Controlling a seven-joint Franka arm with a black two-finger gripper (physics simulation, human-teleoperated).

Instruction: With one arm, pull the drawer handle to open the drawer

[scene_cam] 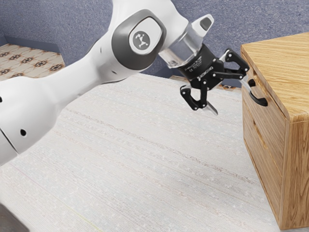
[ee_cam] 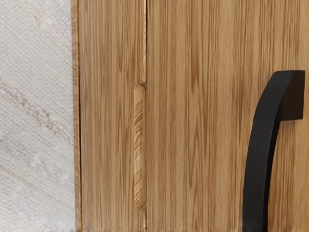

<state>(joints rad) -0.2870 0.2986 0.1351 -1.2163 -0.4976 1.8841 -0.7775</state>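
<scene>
Since the handle [scene_cam: 258, 96] sits high on the drawer [scene_cam: 265, 115] front, at the worktop's [scene_cam: 145, 159] edge on the exterior view's right, the jaws hang spread wide just beside it, gripping nothing, probably angled so as to straddle its bar.

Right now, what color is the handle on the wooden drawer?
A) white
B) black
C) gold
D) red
B: the handle is a curved black bar standing out from the light wooden drawer front.
</scene>
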